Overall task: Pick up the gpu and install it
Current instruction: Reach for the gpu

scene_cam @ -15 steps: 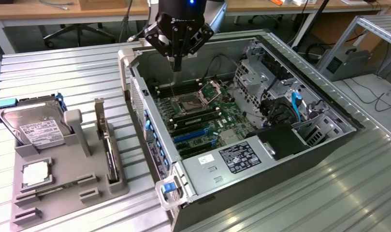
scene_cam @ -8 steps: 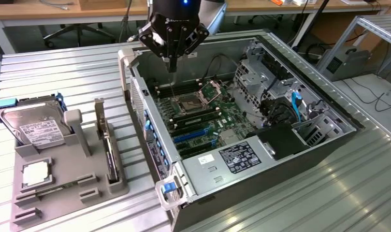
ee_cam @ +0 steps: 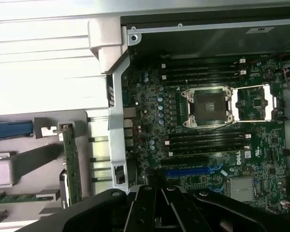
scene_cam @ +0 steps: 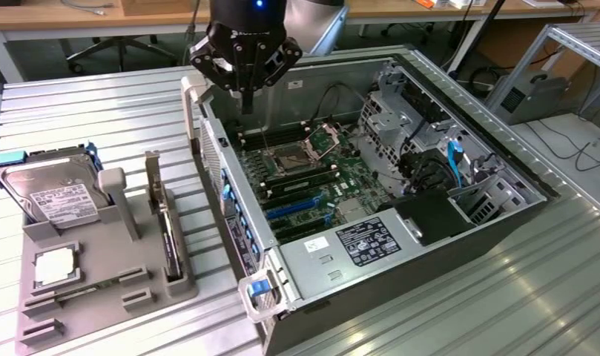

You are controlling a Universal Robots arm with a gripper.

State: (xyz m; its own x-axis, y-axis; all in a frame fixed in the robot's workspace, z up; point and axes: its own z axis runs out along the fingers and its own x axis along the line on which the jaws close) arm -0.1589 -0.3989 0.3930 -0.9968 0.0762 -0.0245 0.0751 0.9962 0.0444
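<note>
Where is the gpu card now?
The thin black gpu card stands on edge in the grey holder at the exterior view's left, between the silver hard drive and the open computer case.

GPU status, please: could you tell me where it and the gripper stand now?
Gripper shut, empty, over open case edge. Gpu upright in grey holder, untouched. Hard drive alongside, apart.

The silver-grey arm carries a black hand of angular linkages, with a blue light.
</note>
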